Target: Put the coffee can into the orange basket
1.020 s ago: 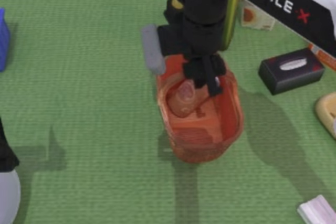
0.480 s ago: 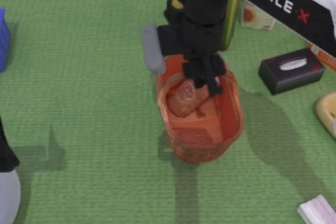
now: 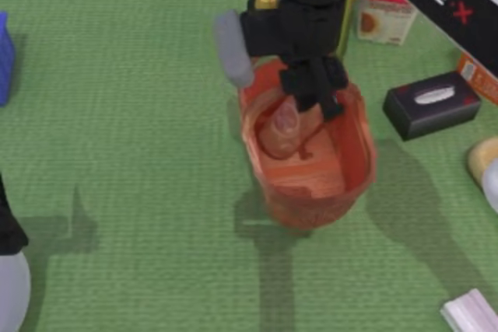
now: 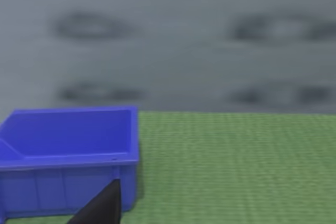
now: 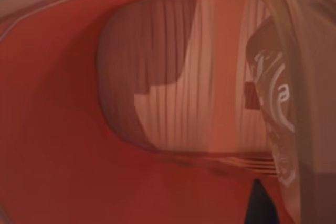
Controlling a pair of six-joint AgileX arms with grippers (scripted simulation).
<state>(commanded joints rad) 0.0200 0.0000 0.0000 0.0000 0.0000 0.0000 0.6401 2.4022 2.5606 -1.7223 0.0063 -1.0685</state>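
Simulated tabletop test bench — green mat, blank grey backdrop, blue storage bin, scattered household props

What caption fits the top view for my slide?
Right gripper reaches into the orange basket, where the coffee can lies; left arm parked at the table's left edge.

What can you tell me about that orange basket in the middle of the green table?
The orange basket is an oval, orange-red container that looks woven, with a paler ribbed floor. It sits near the middle of the green table. The coffee can lies tilted inside, at the far end. The right gripper reaches down into it from above. The gripper's grey finger is by its far rim.
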